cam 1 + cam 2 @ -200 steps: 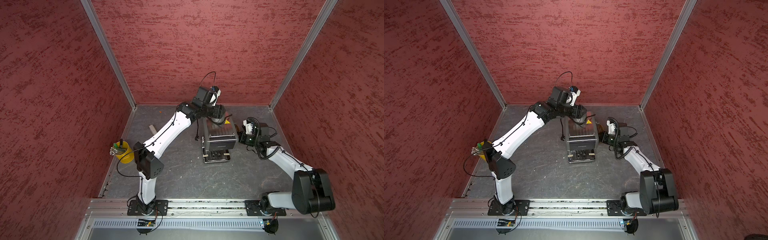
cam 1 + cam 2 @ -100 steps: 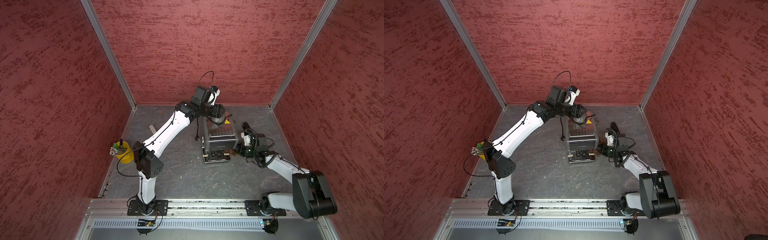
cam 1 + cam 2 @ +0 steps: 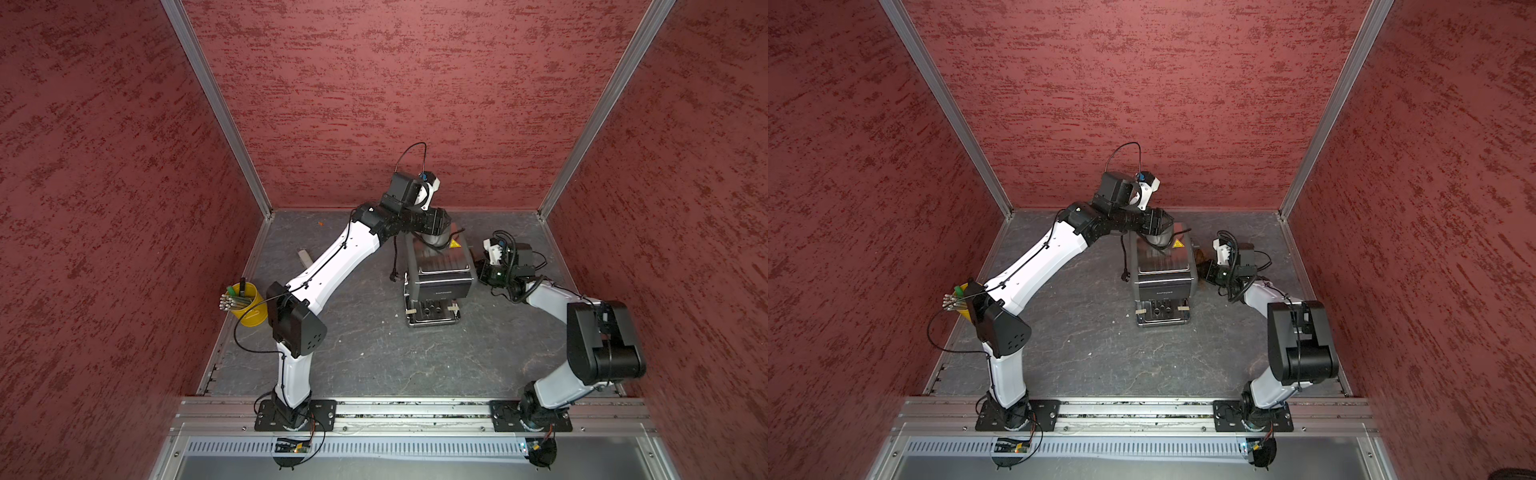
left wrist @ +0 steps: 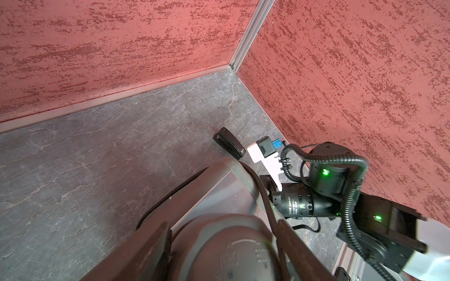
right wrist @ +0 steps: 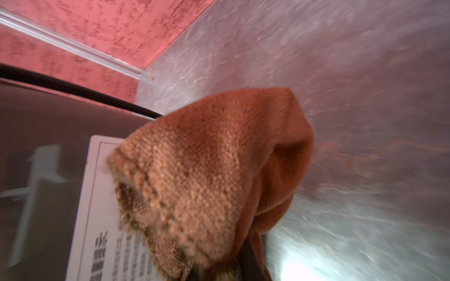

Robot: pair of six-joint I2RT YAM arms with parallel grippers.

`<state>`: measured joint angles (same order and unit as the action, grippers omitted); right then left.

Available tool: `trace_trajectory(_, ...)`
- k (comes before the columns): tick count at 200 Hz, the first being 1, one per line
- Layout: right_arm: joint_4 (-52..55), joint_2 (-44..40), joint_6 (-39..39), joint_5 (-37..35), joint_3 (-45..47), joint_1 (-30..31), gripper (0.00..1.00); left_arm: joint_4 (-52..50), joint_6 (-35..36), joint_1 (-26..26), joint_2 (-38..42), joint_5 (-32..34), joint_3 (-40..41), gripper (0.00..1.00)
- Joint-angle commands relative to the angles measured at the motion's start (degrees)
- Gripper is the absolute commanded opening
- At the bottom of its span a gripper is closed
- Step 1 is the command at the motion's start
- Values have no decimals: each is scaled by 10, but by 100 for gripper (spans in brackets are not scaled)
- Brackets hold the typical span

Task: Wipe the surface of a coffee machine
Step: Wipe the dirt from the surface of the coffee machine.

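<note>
Standing at the desk's [image 3: 374, 353] left edge, a yellow cup [image 3: 254, 312] held sticks [image 3: 227, 301], the left elbow [image 3: 295, 324] just beside it. Mid-desk sat the machine [image 3: 440, 276], its cord [image 3: 395, 259] dangling left. The right tool [image 3: 1207, 272] clamped a brown cloth [image 5: 214, 175] against its right side. The left tool [image 4: 224, 226] straddled the dome [image 4: 233, 250], grip unclear.

Counted:
- one coffee machine [image 3: 438, 274]
- one orange cloth [image 5: 214, 170]
- one yellow cup [image 3: 249, 309]; sticks [image 3: 227, 301] inside too small to be counted
- two robot arms: left arm [image 3: 332, 262], right arm [image 3: 552, 295]
- one small black device [image 4: 229, 143]
- one pale strip [image 3: 305, 258] on bench [image 3: 374, 353]
</note>
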<state>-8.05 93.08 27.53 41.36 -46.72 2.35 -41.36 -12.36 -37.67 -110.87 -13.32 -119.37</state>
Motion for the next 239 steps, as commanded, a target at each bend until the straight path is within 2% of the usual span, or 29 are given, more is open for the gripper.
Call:
trace_trajectory(1, -100, 23, 41, 67, -11, -1, 0, -65, 4, 7, -18, 26, 32, 67)
trace_trajectory(43, -131, -25, 66, 59, 61, 6, 0, -64, 9, 8, -7, 35, 34, 67)
trace_trajectory(95, -194, -43, 117, 57, 123, 58, 0, -59, 8, 11, -2, 40, 35, 67)
trace_trajectory(163, -214, -82, 155, 32, 137, 121, 0, -63, 12, 25, 7, 40, 30, 67)
trace_trajectory(185, -178, -95, 140, 17, 134, 123, 0, -70, 14, 28, 5, 37, 21, 67)
trace_trajectory(239, 55, -186, 27, -72, 82, 114, 0, -62, 8, 28, 4, 31, 29, 67)
